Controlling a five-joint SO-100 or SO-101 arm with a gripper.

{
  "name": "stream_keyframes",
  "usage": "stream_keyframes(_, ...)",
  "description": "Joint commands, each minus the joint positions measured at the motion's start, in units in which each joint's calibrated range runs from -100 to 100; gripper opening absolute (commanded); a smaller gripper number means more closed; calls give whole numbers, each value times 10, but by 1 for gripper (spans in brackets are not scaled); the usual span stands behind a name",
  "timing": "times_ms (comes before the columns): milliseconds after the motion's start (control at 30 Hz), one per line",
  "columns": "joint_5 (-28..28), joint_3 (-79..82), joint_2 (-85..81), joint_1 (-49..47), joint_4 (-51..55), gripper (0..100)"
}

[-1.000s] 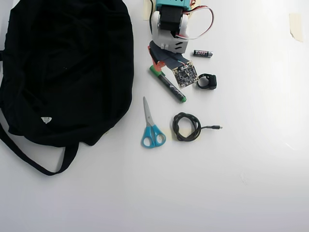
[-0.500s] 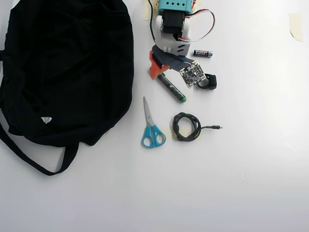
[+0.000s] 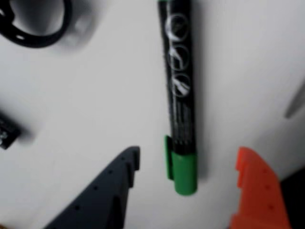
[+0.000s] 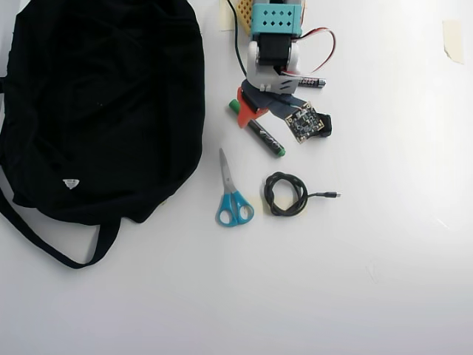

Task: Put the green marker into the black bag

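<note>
I have the gripper (image 3: 186, 191) spread wide with a finger on either side of the green marker (image 3: 180, 100), which lies flat on the table near its cap end, ready to pinch, while the black bag (image 4: 96, 103) waits well off to the left in the overhead view.

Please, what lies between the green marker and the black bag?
Nothing: in the overhead view only bare white table separates the green marker from the black bag. The scissors lie lower, outside that stretch.
</note>
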Motion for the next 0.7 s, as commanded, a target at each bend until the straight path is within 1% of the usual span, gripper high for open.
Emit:
stream_keyframes(0,-3,-19,25,-6,-20,27)
stream_keyframes(133,-3,-20,31,-12,-46,27)
stream_keyframes(233,-3,-20,31,-11,-50,29)
stream_keyframes(267,-10,-20,31,-12,-51,30)
stream_keyframes(667,-13,-11,31,-26,-70,31)
